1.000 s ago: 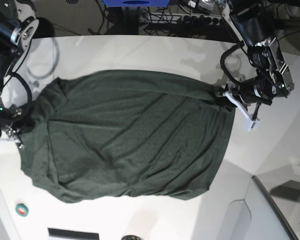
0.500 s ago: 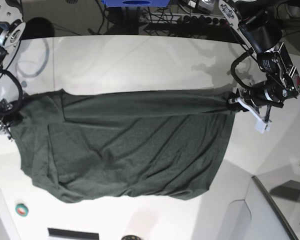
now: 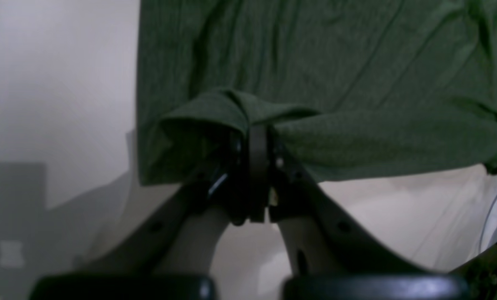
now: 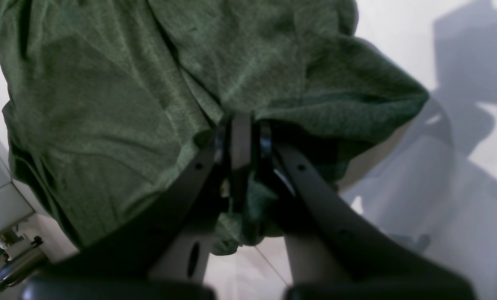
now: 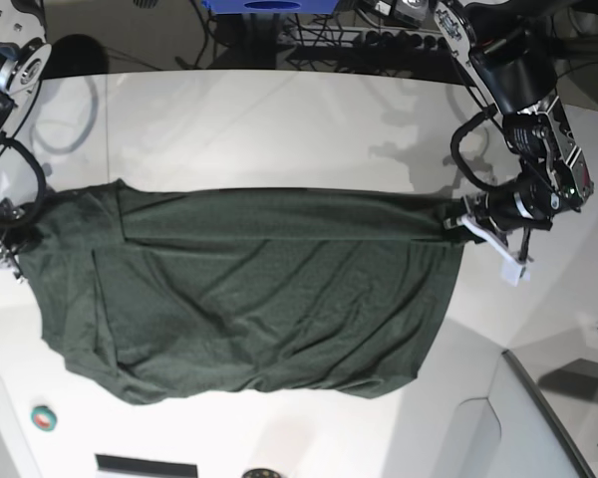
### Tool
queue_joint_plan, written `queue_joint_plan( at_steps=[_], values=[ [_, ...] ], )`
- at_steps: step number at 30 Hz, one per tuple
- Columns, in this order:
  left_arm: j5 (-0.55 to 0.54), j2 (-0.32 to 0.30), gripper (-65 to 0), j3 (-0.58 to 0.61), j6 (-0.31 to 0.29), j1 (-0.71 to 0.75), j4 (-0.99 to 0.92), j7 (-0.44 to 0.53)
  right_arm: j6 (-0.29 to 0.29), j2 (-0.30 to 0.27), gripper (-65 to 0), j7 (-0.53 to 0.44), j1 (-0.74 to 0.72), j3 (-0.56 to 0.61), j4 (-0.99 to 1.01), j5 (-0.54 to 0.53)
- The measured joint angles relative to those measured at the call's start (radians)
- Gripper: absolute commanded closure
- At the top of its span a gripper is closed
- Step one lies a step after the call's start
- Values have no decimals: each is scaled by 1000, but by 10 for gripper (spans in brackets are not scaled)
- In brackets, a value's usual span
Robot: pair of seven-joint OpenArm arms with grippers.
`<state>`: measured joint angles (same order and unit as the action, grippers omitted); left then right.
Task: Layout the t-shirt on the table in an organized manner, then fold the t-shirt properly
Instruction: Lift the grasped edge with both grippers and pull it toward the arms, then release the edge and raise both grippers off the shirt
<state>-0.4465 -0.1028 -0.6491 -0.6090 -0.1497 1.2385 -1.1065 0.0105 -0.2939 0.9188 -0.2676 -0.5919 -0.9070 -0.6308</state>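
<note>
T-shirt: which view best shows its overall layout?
Base view: the whole t-shirt lies spread on the table, stretched between both grippers. Each wrist view shows only part of it, with a bunched corner pinched by the left gripper or the right gripper.

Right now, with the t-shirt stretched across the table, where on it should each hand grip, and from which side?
Best at the two far corners of the t-shirt, where the left hand and right hand are shut on bunched fabric. Each comes in from its own outer end, low over the table. The far edge runs taut between them, so opposed end grips likely keep it straight.
</note>
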Motion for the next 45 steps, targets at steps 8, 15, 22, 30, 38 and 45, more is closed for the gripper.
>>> queue_joint_plan(
  at_steps=[8,15,22,30,38,45],
  values=[
    [5,0,0,5,0,-2,-45,36,0,0,-95,-23,0,0,1,0],
    [4,-3,0,0,3,-5,-45,41,0,0,-297,-27,0,0,-2,-2],
    [0,-5,-410,0,3,-5,-42,41,-3,26,-297,-29,72,-4,-187,-3],
    [-6,3,-630,-62,2,-4,23,42,0,122,-302,25,280,-6,-519,-14],
    [-3,-37,-634,-209,-16,129,226,42,106,231,-302,42,326,-4,-458,-12],
    [3,-99,-634,-216,-83,338,227,134,119,247,-302,-52,322,-6,-327,-42]
  ],
)
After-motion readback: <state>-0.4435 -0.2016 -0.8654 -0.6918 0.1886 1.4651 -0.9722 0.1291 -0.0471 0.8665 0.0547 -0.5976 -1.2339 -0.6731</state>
